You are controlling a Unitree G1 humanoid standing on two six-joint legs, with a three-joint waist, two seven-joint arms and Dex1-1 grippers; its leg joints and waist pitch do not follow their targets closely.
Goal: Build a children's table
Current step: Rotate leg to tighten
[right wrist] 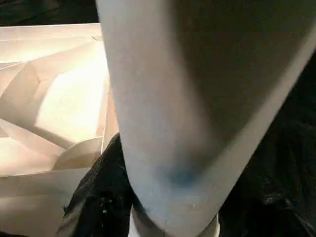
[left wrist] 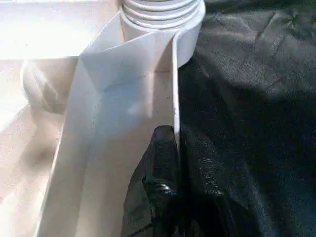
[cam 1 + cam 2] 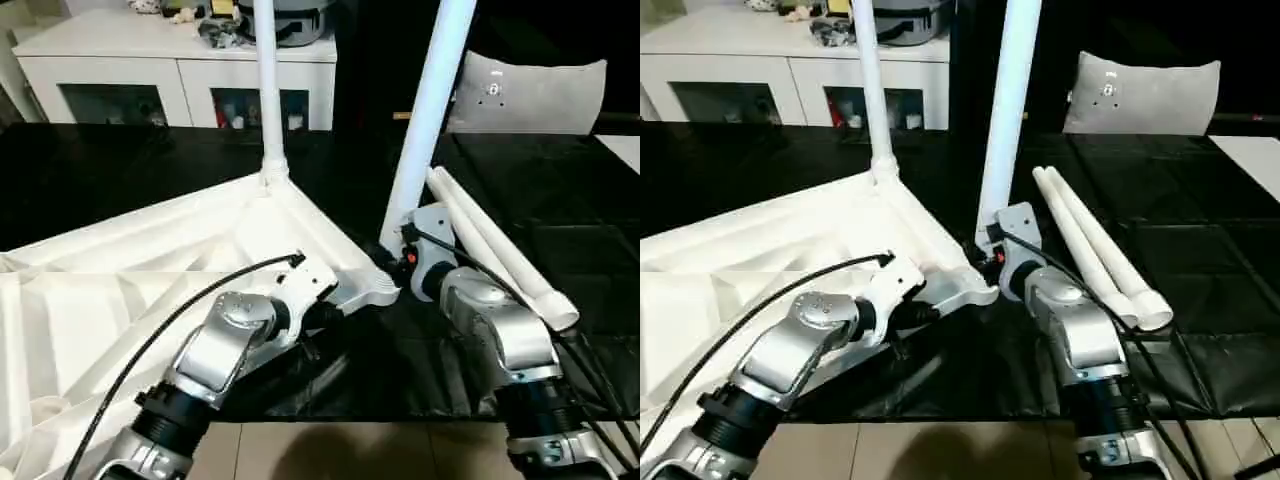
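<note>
The children's table top [image 3: 120, 290] lay upside down on the black-covered tabletop [image 3: 600, 220], its ribbed underside facing up and filling the left part of the scene. One white leg [image 3: 268, 90] stood upright in the round socket at the top's far corner. At the near corner the left gripper [image 2: 174, 148] was clenched on the thin white edge wall of the table top, its black fingers [image 2: 158, 163] pressed either side of that wall just beside the corner socket — in the left wrist view the ridged collar of the socket [image 2: 163, 19] sat directly beyond the fingertips. A black cable ran back along the silver left forearm [image 3: 215, 350].

Just right of that corner, a second leg [image 3: 425, 120] rose steeply, leaning slightly to the right, its lower end down near the corner of the table top. The right gripper [image 3: 410, 240] was grasping this leg near its base; the right wrist view showed the pale tube [image 1: 187, 123] close in front of the camera with the ribbed underside behind it.

Further right, two more legs [image 3: 495, 250] lay side by side on the black covering, touching each other and angled toward the near right. Behind everything stood a white cabinet [image 3: 170, 70] with clutter on it, and a grey cushion [image 3: 530, 95] at the far right.
</note>
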